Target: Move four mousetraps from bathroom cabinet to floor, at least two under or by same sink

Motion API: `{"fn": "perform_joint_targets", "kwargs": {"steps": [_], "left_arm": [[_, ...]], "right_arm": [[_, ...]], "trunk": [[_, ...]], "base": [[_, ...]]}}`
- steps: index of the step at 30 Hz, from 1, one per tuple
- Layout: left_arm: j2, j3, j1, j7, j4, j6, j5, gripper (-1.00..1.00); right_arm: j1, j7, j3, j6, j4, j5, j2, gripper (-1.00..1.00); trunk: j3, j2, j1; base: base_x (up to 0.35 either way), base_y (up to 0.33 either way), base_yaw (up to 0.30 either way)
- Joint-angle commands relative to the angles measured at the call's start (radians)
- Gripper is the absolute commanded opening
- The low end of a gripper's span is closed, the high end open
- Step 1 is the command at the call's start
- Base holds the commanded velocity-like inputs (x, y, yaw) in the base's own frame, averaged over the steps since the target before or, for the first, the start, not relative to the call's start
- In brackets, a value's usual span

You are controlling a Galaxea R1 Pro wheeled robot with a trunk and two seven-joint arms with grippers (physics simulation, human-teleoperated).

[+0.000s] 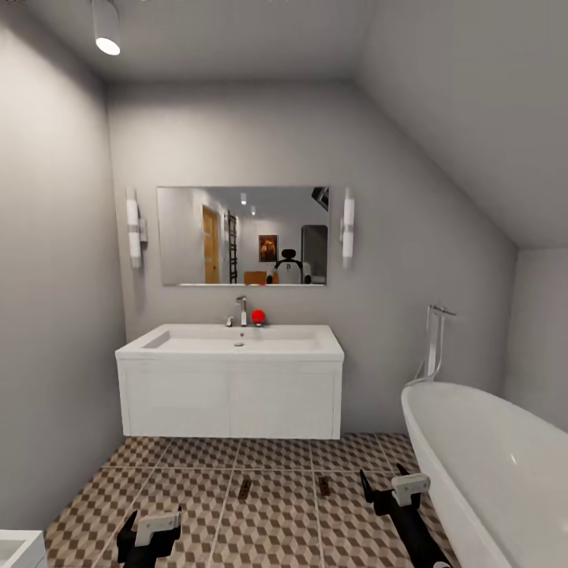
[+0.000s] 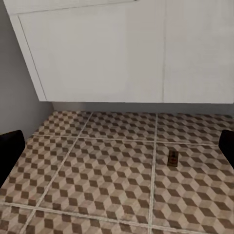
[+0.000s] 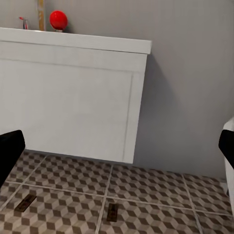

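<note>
- Straight ahead in head view: white sink [image 1: 237, 341] on a boxy wall-hung vanity, chrome faucet [image 1: 241, 310] at its back edge w/ a red ball [image 1: 258, 316] just beside it.
- Mirror [image 1: 243, 235] above sink, a tube lamp each side; ceiling spot at upper left of that view.
- Floor [image 1: 197, 505] = cube-pattern tiles, pale grout.
- 2 traps on the floor in front of the vanity, near its front edge, not under it: trap A [image 1: 244, 487] on robot's left, trap B [image 1: 324, 485] on robot's right. They lie apart, both flat, long sides pointing roughly toward the vanity.
- L wrist view: trap A [image 2: 173, 157] alone on a tile, close to a grout line, vanity front beyond it.
- R wrist view: both traps, trap A [image 3: 25, 203] and trap B [image 3: 112, 212], w/ the vanity's right end and grey wall behind; red ball on top.
- White tub [image 1: 481, 457] on robot's right, floor-standing chrome tap [image 1: 435, 339] behind it.
- L gripper [image 1: 148, 536] low in head view, above the tiles; fingers spread wide, nothing between them.
- R gripper [image 1: 388, 487] also above the floor, just beside the tub, near trap B but not touching; fingers wide apart, holding nothing.
- White unit corner [image 1: 20, 548] at robot's far left, low.
</note>
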Motion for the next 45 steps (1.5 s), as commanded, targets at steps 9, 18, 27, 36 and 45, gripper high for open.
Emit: {"fn": "perform_joint_targets", "kwargs": {"steps": [9, 18, 27, 36, 45], "left_arm": [[-0.001, -0.009, -0.001, 0.002, 0.003, -0.004, 0.006, 1.0], [-0.002, -0.009, -0.002, 0.002, 0.003, -0.004, 0.006, 1.0], [-0.002, -0.009, -0.001, 0.002, 0.003, -0.005, 0.006, 1.0], [-0.002, -0.009, -0.002, 0.002, 0.003, -0.004, 0.006, 1.0], [-0.002, -0.009, -0.001, 0.002, 0.003, -0.005, 0.006, 1.0]], "right_arm": [[0.0, 0.01, 0.002, -0.002, 0.001, -0.011, 0.0, 1.0], [-0.001, 0.01, 0.002, -0.002, 0.001, -0.011, 0.0, 1.0], [-0.001, 0.01, 0.002, -0.002, 0.001, -0.011, 0.0, 1.0], [0.0, 0.01, 0.002, -0.002, 0.001, -0.011, 0.0, 1.0], [-0.001, 0.01, 0.002, -0.002, 0.001, -0.01, 0.0, 1.0]], "trunk": [[0.027, 0.062, -0.035], [0.055, 0.125, -0.069], [0.083, 0.188, -0.104], [0.112, 0.251, -0.138], [0.14, 0.314, -0.173]], "base": [[0.0, 0.0, 0.0], [0.0, 0.0, 0.0], [0.0, 0.0, 0.0], [0.0, 0.0, 0.0], [0.0, 0.0, 0.0]]}}
